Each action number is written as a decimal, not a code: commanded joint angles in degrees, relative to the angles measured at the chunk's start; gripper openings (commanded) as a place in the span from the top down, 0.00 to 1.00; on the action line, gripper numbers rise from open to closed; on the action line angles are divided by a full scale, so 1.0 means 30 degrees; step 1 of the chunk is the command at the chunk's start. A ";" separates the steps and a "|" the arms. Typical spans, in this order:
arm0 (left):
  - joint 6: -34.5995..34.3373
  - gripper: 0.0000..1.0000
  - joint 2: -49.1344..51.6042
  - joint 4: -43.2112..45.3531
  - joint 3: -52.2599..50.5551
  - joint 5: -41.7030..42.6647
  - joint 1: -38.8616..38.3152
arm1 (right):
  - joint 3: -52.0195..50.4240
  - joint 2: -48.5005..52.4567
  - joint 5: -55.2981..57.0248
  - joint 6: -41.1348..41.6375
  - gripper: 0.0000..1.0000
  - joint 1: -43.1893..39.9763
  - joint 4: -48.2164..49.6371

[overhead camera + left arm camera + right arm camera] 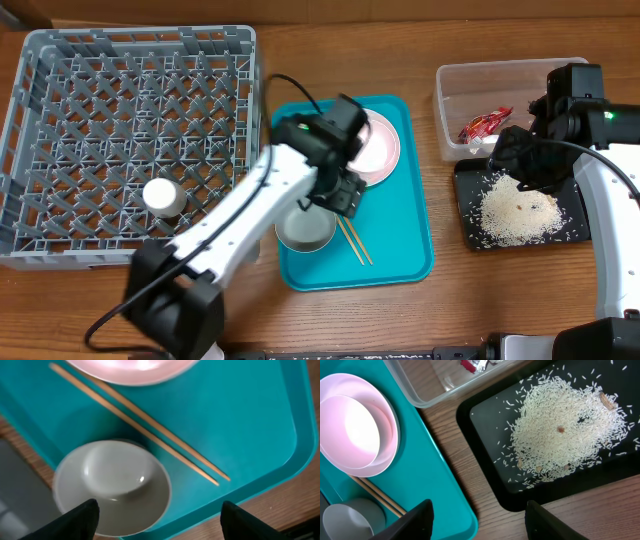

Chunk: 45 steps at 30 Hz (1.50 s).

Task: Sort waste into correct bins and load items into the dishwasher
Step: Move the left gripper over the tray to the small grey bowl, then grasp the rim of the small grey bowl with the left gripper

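Left gripper (160, 519) spread apart, empty, hovering over grey bowl (112, 487) at near corner of teal tray (250, 420), just beside chopsticks (150, 430). Bowl looks rigid, light, glossy (probably slippery), so pinch the rim wall. Right gripper (480, 522) also apart, empty.

A brown wooden table (450, 300) with fine grain fills the scene. A thin seam (400, 15) runs left to right near its far edge. Light falls soft and even.
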 commanded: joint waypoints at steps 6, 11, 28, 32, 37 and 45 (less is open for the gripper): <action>-0.1049 0.33 0.3555 -0.1326 -0.0080 -0.0087 -0.1370 | 0.0204 -0.0160 0.0117 0.0015 0.39 -0.0095 0.0102; -0.1056 0.48 0.4561 -0.1333 -0.0080 -0.0087 -0.1370 | 0.0204 -0.0160 0.0117 0.0015 0.40 -0.0095 0.0087; -0.2149 0.75 0.4801 -0.1151 -0.0619 -0.1158 -0.1406 | 0.0204 -0.0160 0.0117 0.0015 0.40 -0.0095 -0.0175; -0.2448 0.81 0.4801 -0.1056 -0.0619 -0.1151 -0.1421 | 0.0204 -0.0160 0.0124 0.0015 0.39 -0.0095 -0.0197; -0.2463 0.96 0.4801 -0.0962 -0.0619 -0.1158 -0.1523 | 0.0204 -0.0160 0.0117 0.0015 0.40 -0.0095 -0.0197; -0.2739 0.96 0.4758 -0.1552 -0.0612 -0.1158 -0.1515 | 0.0204 -0.0160 0.0124 0.0015 0.40 -0.0095 -0.0240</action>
